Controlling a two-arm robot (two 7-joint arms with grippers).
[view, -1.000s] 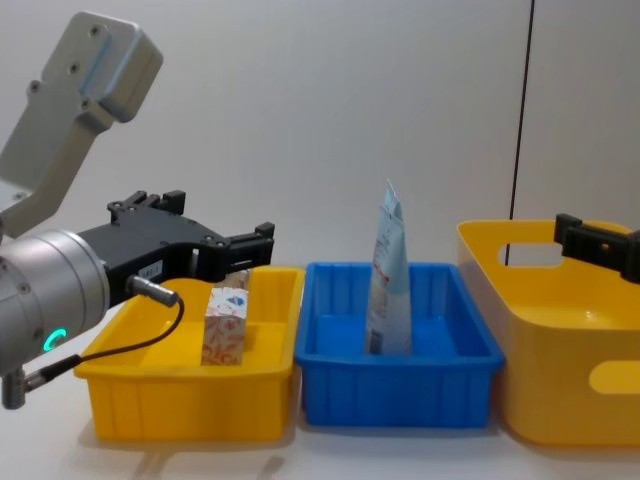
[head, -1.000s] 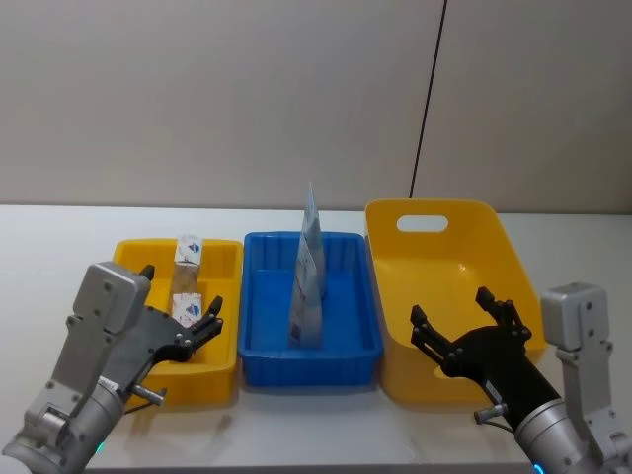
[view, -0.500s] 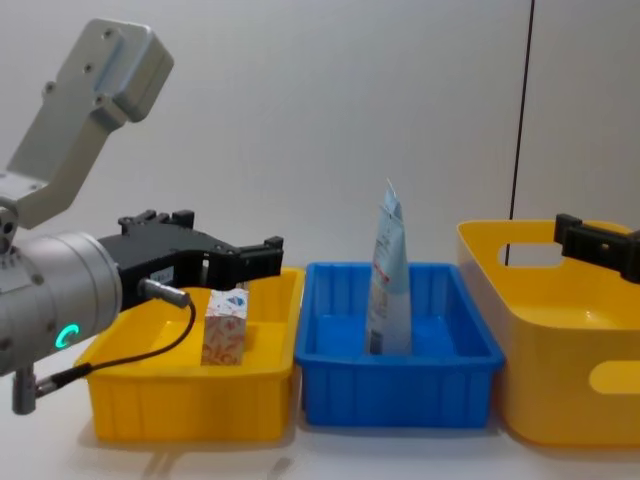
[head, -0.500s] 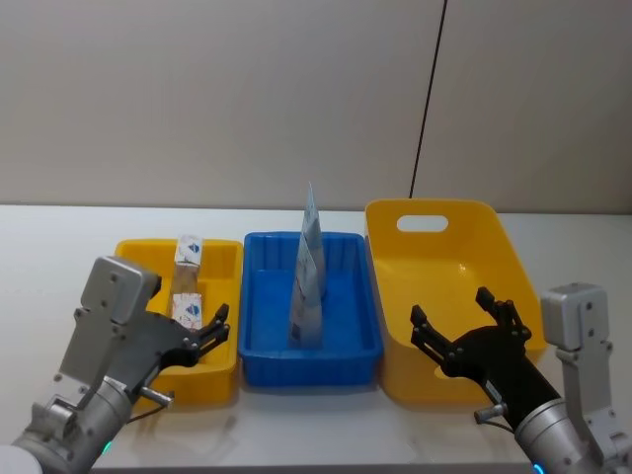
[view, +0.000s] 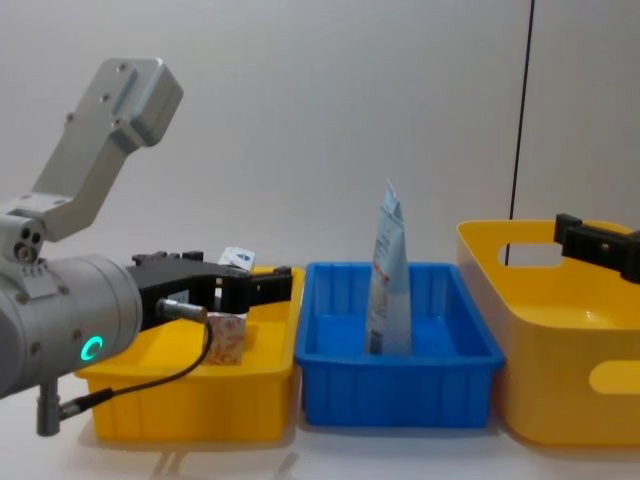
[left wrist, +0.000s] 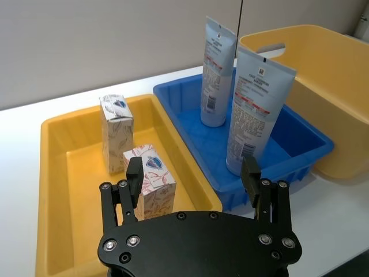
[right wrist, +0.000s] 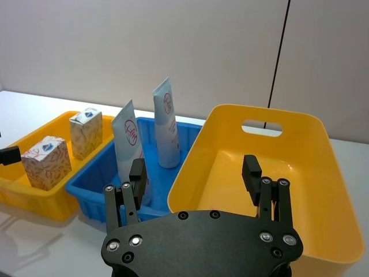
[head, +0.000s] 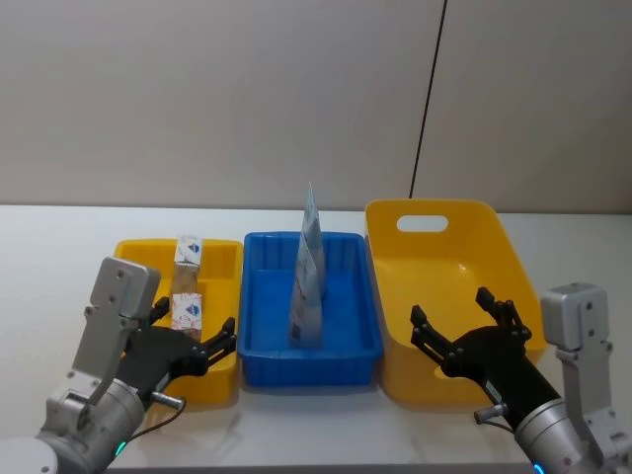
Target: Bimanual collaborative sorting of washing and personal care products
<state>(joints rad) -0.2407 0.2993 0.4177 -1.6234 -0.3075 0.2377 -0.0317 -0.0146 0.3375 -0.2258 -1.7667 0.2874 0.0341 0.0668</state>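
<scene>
My left gripper (head: 196, 334), spread and empty, has come down by the near wall of the tray (head: 133, 259), with the boxes (head: 186, 311) inside. My right gripper (head: 452, 318), spread, hovers over the roomy yellow bin (head: 434, 267). The tubes (head: 308, 286) stand in the blue bin (head: 346, 281).

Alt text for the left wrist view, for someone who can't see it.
The open left gripper hovers near a yellow tray holding two floral boxes; beside it, a blue tray holds two upright tubes.

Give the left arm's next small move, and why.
Probably nudge the left gripper sideways, then down onto the near floral box in the small yellow bin: its fingers are open, and the box lines up with one finger, not the gap. The right gripper hovers open over the large yellow bin.
</scene>
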